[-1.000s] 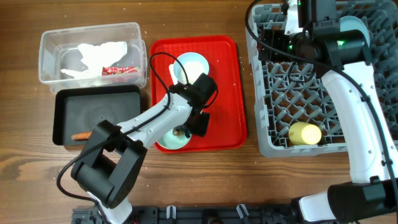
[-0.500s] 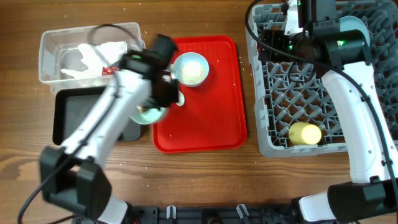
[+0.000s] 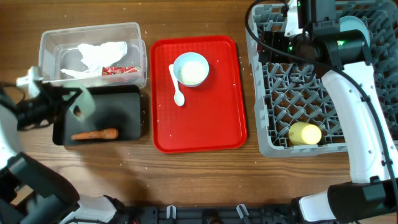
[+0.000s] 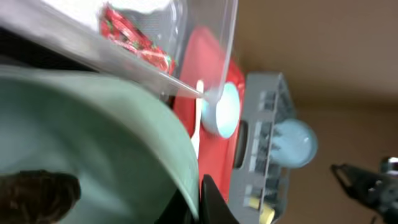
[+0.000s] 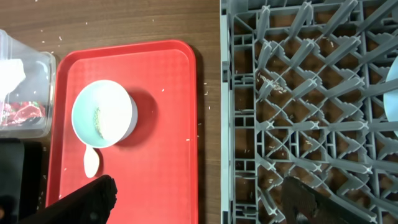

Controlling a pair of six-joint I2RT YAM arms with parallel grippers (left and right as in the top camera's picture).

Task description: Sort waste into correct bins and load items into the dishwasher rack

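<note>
Left gripper (image 4: 200, 200) is well left of the red tray (image 3: 205, 124), fingers pinched on the rim of a teal bowl (image 4: 93, 137). The bowl hangs over the black bin (image 3: 121, 109), which sits just left of the tray's near half. It looks tipped, but the overhead view is blurred there. Brown food scrap (image 4: 37, 194) sits inside the bowl, so I judge it not dumped yet. Carrot stick (image 3: 94, 134) is already in the black bin.

Clear bin (image 3: 46, 43) is just left of the tray's far half, with the crumpled napkin (image 3: 102, 51) and red snack wrapper (image 3: 121, 70) inside.

On the tray's far half a second bowl (image 3: 190, 68) stands upright with rice grains (image 3: 193, 74) in it. White plastic spoon (image 3: 176, 87) lies at its left side; touching or not, can't tell.

Dishwasher rack (image 3: 280, 93) is just right of the tray. Yellow cup (image 3: 305, 132) lies in it toward the near side. Pale blue plate (image 3: 356, 26) is at the far side, partly hidden by the arm.

Right gripper (image 5: 199, 186) hovers over the left part of the rack, fingers spread wide, holding nothing.

Progress, judged:
- **Done:** napkin, wrapper and carrot binned; cup and plate racked.
- **Left:** dump the scrap, dump the rice, rack both bowls and the spoon. Stray grains on the table around the tray too.

Past halfway.
</note>
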